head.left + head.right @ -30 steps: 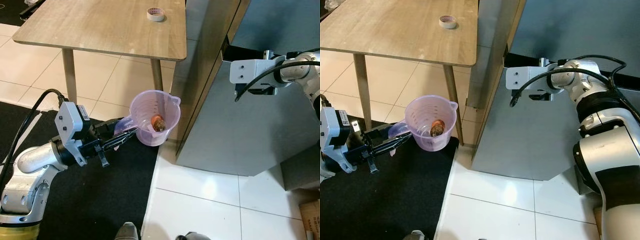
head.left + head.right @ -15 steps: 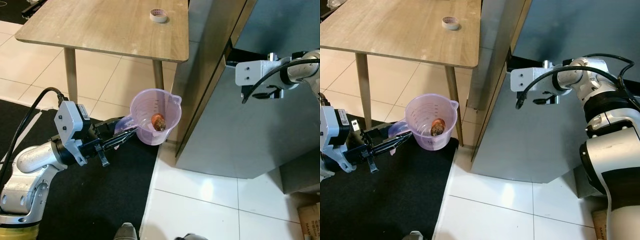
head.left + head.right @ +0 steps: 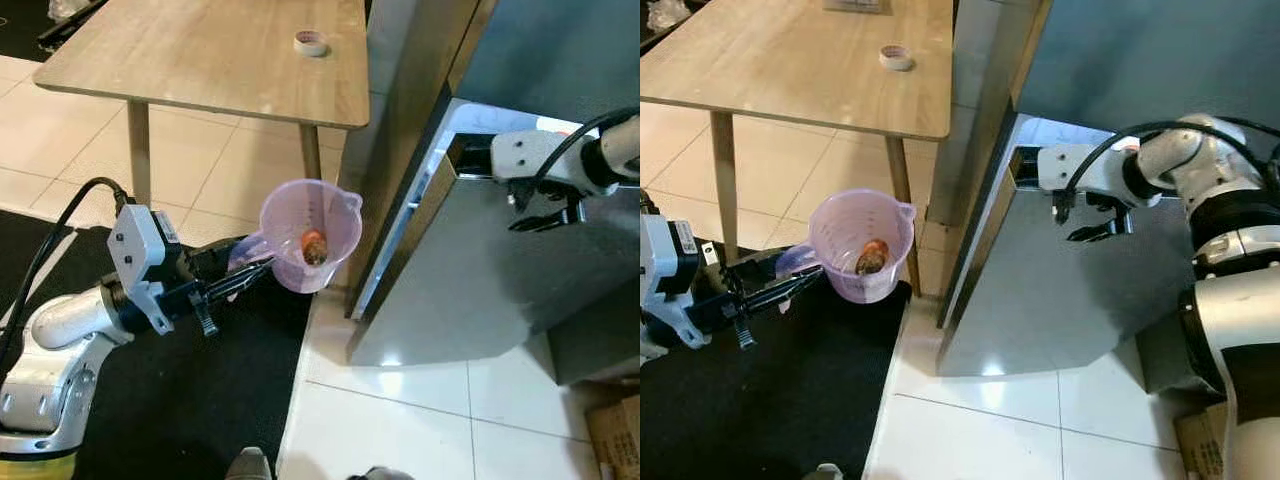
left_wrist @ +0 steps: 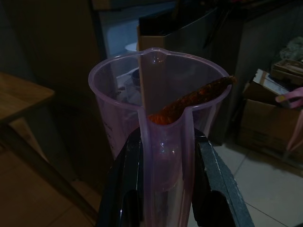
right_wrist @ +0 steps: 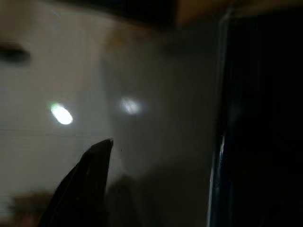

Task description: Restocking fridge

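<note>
My left gripper (image 3: 248, 270) is shut on the handle of a translucent purple measuring jug (image 3: 310, 235), held out low toward the fridge. An orange carrot (image 3: 313, 245) leans inside the jug and pokes past the rim (image 4: 203, 92). In the left wrist view both black fingers (image 4: 125, 189) clamp the jug's handle (image 4: 165, 156). My right gripper (image 3: 1095, 225) is at the top edge of the grey fridge door (image 3: 480, 290). The door stands ajar, with a lit gap (image 3: 400, 250) along its left edge.
A wooden table (image 3: 200, 50) with a roll of tape (image 3: 309, 42) stands to the left of the fridge, its leg (image 3: 312, 165) just behind the jug. A black mat (image 3: 200, 400) lies under my left arm. A cardboard box (image 3: 615, 440) sits at the lower right.
The fridge door has swung from shut to ajar, and light now shows in the gap. My right arm has drawn back with the door. The left arm and jug have held still.
</note>
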`<state>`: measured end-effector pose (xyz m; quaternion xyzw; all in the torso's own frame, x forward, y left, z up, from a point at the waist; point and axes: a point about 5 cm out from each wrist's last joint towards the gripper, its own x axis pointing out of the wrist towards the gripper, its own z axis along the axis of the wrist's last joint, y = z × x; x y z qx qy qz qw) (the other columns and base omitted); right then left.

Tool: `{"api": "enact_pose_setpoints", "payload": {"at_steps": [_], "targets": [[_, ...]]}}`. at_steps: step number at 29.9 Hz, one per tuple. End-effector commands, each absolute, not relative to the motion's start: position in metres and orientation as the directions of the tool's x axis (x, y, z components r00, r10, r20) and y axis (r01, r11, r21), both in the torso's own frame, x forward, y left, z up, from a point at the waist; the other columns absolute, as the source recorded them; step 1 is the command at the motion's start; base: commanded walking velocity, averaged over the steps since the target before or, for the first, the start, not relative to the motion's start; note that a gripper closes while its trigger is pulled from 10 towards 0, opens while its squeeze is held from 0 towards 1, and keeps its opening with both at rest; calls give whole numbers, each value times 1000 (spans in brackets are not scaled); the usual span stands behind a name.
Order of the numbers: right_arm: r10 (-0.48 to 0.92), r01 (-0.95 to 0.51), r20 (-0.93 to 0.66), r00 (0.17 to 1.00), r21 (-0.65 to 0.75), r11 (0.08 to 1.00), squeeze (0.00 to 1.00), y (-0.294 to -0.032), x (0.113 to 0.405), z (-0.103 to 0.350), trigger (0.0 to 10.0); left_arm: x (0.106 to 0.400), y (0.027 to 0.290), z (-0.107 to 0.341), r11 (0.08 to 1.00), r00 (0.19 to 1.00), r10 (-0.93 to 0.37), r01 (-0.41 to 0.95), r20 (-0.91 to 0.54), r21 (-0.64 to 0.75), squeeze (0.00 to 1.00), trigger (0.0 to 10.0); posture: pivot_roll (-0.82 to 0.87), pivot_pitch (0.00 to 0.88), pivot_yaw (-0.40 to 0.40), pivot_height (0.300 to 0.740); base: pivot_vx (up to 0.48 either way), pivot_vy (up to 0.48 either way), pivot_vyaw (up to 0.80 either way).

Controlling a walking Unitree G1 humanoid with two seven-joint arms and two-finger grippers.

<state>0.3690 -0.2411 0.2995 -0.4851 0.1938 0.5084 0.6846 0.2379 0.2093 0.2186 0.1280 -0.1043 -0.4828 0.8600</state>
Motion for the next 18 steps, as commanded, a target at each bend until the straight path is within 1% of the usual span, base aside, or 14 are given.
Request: {"api": "enact_pose_setpoints", "payload": {"at_steps": [1, 4, 5, 7, 8, 9, 11, 12, 13, 14, 15, 16, 18], "targets": [[611, -922, -736, 291, -387, -27, 0, -233, 365, 293, 10000, 234, 210, 222, 487, 497, -866, 811, 60, 324, 0, 10000, 104, 176, -150, 740, 0, 0, 0], [750, -908, -604, 270, -420, -12, 0, -224, 360, 307, 10000, 233, 212, 214, 496, 501, -863, 821, 59, 283, 0, 10000, 104, 176, -150, 740, 0, 0, 0], [799, -903, -547, 251, -429, -10, 0, -220, 356, 313, 10000, 233, 214, 207, 505, 510, -859, 824, 52, 256, 0, 10000, 101, 173, -145, 740, 0, 0, 0], [799, -903, -547, 251, -429, -10, 0, -220, 356, 313, 10000, 233, 214, 207, 505, 510, -859, 824, 52, 256, 0, 10000, 101, 173, -145, 740, 0, 0, 0], [861, -899, -462, 214, -438, -12, 0, -215, 350, 321, 10000, 234, 218, 195, 527, 532, -846, 822, 38, 218, 0, 10000, 100, 172, -143, 740, 0, 0, 0], [887, -898, -420, 193, -439, -13, 0, -212, 348, 324, 10000, 234, 220, 188, 541, 546, -837, 819, 33, 191, 0, 10000, 100, 172, -143, 740, 0, 0, 0], [887, -898, -420, 193, -439, -13, 0, -212, 348, 324, 10000, 234, 220, 188, 541, 546, -837, 819, 33, 191, 0, 10000, 100, 172, -143, 740, 0, 0, 0], [903, -895, -390, 180, -445, -14, 0, -210, 346, 327, 10000, 235, 223, 181, 557, 562, -827, 812, 26, 172, 0, 10000, 100, 172, -143, 740, 0, 0, 0], [910, -892, -372, 183, -452, -6, 0, -209, 347, 328, 10000, 235, 225, 174, 575, 579, -815, 805, 21, 147, 0, 10000, 100, 172, -143, 740, 0, 0, 0], [910, -892, -372, 183, -452, -6, 0, -209, 347, 328, 10000, 235, 225, 174, 575, 579, -815, 805, 21, 147, 0, 10000, 100, 172, -143, 740, 0, 0, 0], [916, -888, -352, 193, -460, 10, 0, -208, 350, 329, 10000, 236, 228, 166, 599, 602, -798, 791, 14, 126, 0, 10000, 100, 172, -143, 740, 0, 0, 0], [916, -888, -352, 193, -460, 10, 0, -208, 350, 329, 10000, 236, 228, 166, 599, 602, -798, 791, 14, 126, 0, 10000, 100, 172, -143, 740, 0, 0, 0], [922, -887, -334, 195, -461, 21, 0, -206, 352, 329, 10000, 237, 233, 154, 636, 639, -769, 765, 4, 99, 0, 10000, 101, 165, -139, 740, 0, 0, 0]]}}
